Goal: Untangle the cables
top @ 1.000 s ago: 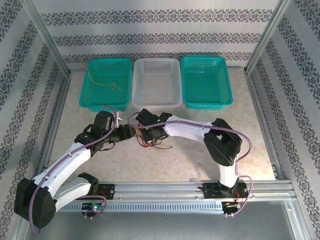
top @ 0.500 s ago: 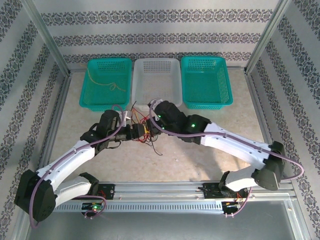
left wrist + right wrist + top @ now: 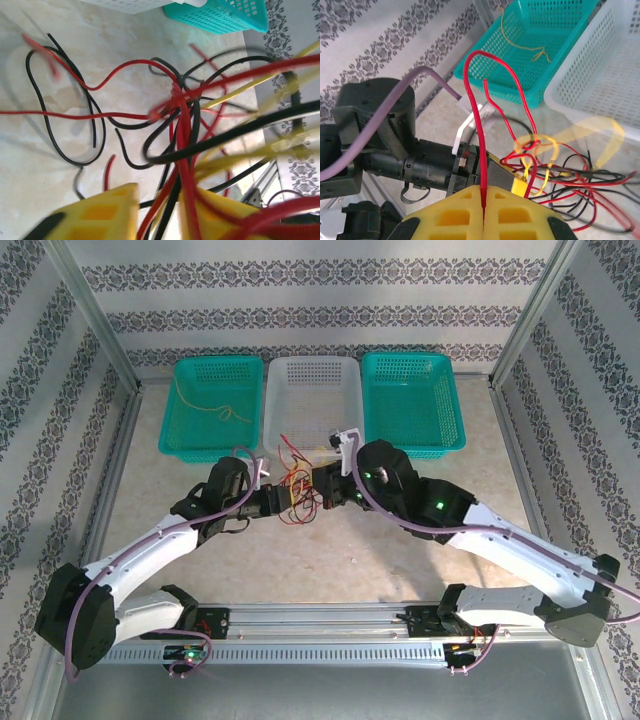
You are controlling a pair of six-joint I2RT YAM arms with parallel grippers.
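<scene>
The left arm (image 3: 150,550) and right arm (image 3: 510,545) reach from the lower corners and meet at frame centre. The left pincer (image 3: 159,205) grips cables (image 3: 175,145) between near-closed fingers (image 3: 105,215); the right pincer (image 3: 484,192) is clamped on one red cable (image 3: 479,125).

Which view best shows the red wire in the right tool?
Right wrist: the red wire is pinched in the shut right tool and arches upward, sharp and close. Top external gives the cables as a small tangle between the arms. Left wrist blurs them up close; that strand can't be singled out.
</scene>
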